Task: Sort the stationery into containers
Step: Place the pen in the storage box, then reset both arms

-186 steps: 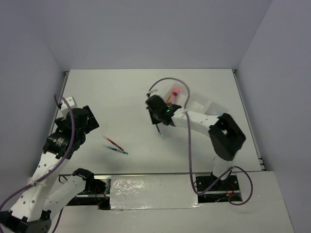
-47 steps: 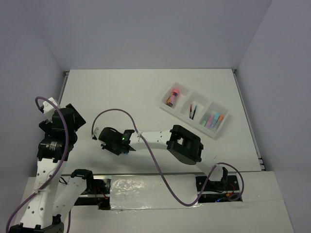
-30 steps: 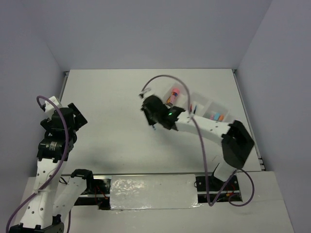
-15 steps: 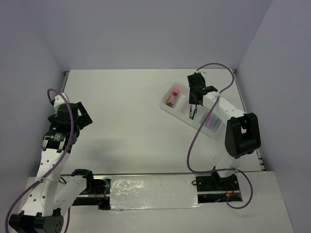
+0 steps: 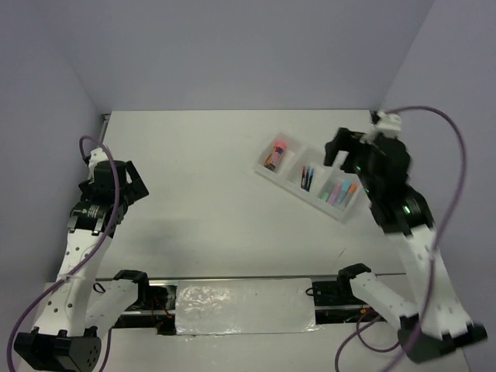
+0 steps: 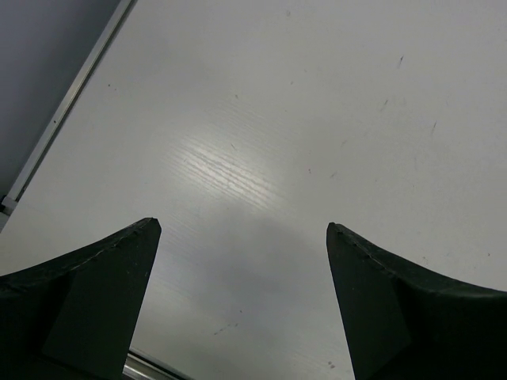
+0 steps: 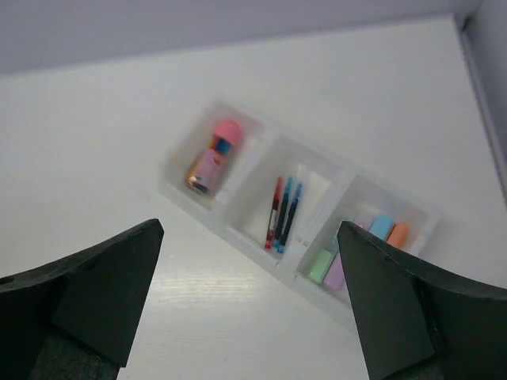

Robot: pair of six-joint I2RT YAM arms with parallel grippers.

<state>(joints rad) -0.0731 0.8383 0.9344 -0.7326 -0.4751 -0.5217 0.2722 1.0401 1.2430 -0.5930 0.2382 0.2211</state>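
**Open tabletop on my left, a crowded tray under my right**

My left gripper hangs with jaws spread over bare white table, and a metal edge rail bounds that side. My right gripper, jaws wide, looks down from well above the three-compartment tray. Its dividers, pens, markers and pink-capped piece narrow every way in. Grey walls box in the table.

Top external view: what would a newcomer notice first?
The long white tray at the table's right, all three compartments filled: a pink-capped piece, thin pens in the middle, pastel markers at the other end. The right pincer hangs open and empty near it; the left pincer, also open, faces bare table on the left.
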